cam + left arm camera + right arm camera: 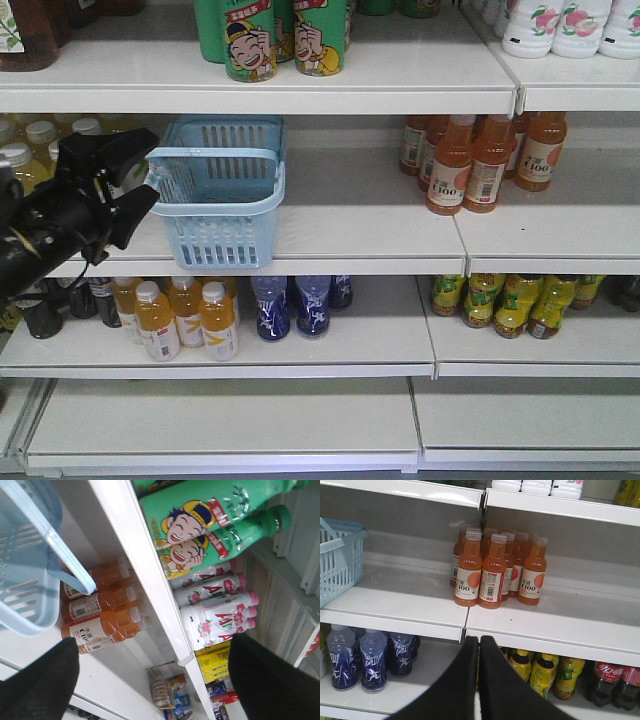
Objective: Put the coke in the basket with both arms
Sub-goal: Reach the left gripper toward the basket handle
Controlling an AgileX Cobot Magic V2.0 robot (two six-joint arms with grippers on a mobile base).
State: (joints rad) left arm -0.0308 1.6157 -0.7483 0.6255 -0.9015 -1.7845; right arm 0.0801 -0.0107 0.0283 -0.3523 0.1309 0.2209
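Right pincer pressed closed — coke label's white script seemingly Coca-Cola.

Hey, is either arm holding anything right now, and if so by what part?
Nothing is held. The left gripper is open beside the basket; the right gripper is shut on nothing.

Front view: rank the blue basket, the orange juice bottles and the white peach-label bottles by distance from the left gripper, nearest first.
From the left gripper:
1. basket, just beside it on the middle shelf.
2. orange juice bottles, same shelf, well off to the right.
3. white bottles, up on the top shelf, right corner.
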